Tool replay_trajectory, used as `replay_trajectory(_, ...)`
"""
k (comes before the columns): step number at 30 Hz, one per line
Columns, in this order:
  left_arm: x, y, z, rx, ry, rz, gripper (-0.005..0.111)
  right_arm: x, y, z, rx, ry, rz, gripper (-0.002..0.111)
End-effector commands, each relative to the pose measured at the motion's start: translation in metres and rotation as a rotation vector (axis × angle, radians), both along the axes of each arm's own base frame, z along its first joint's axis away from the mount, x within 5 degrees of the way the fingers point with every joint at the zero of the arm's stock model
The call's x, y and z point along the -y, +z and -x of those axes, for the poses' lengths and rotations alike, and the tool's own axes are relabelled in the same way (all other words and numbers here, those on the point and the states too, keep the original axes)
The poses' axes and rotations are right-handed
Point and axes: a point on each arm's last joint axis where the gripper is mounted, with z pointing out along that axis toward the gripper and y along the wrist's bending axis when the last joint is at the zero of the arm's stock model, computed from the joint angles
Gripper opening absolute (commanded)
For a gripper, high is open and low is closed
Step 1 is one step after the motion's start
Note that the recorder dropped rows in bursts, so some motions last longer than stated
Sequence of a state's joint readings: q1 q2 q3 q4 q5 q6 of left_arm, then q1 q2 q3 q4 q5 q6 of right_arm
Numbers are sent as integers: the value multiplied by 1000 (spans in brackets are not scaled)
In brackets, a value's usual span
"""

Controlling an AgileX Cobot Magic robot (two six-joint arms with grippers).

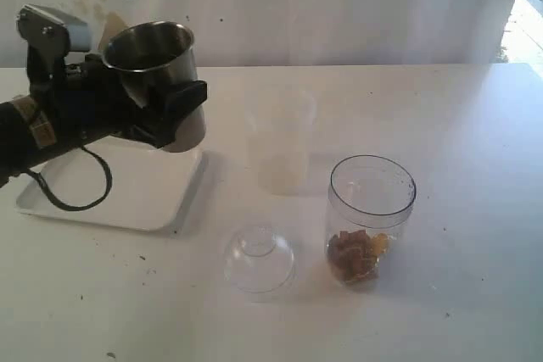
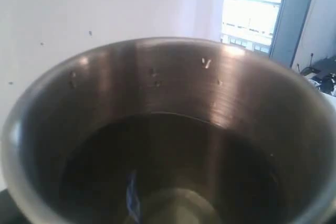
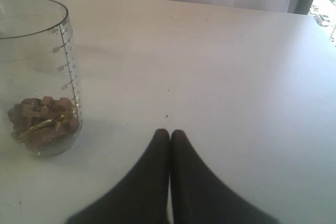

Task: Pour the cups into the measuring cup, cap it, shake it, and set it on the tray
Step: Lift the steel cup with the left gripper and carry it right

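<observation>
Holding the steel tumbler (image 1: 161, 61) aloft at 10 o'clock in the exterior view, the left tool (image 1: 170, 108) gripped it round the wall, mouth up and slightly tilted, above the white tray (image 1: 110, 201). The measuring cup (image 1: 371, 209) stood on the desk (image 1: 475, 167) at 4 o'clock, uncapped. The frosted cup (image 1: 280, 137) stood at 11 o'clock from it and the dome lid (image 1: 259, 258) lay at 8 o'clock, both apart from it.

Risk, judged: the carry toward the measuring cup passes close to the frosted cup, and a low path could knock it. Tilting early would spill onto the desk. Nothing steadied the measuring cup, so a bump from the tumbler's rim might topple it.

Left wrist view: the tumbler's bore filled the frame, dark toward the bottom. Could not tell what it held, if anything.

Right wrist view: the right tool (image 3: 169, 132) was closed, tips touching, gripping nothing, hovering over bare desk. The measuring cup, near but apart from it, held brown chunks (image 3: 39, 111) and a yellow piece at the bottom. It was otherwise empty, with graduations visible on the wall.
</observation>
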State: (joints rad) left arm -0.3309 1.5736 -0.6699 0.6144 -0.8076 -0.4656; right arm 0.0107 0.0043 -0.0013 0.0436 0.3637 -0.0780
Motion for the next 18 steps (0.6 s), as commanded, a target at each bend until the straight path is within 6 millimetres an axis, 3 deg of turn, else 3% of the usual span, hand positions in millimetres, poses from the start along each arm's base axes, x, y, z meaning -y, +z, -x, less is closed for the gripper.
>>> replay_trajectory(1,34,29,0,23,-55,6,0,0,1,0,16,-1,-1,0)
replay_trajectory(7,82,56,4,27,-134,4,0,0,1,0,16,-1,-1,0)
replay_trajectory(12,116,45,-3,13,-199,-14,0,0,1,0,16,-1,-1,0)
replay_trajectory(18,135,31,-17,3,-220,-24,0,0,1,0,16,-1,-1,0)
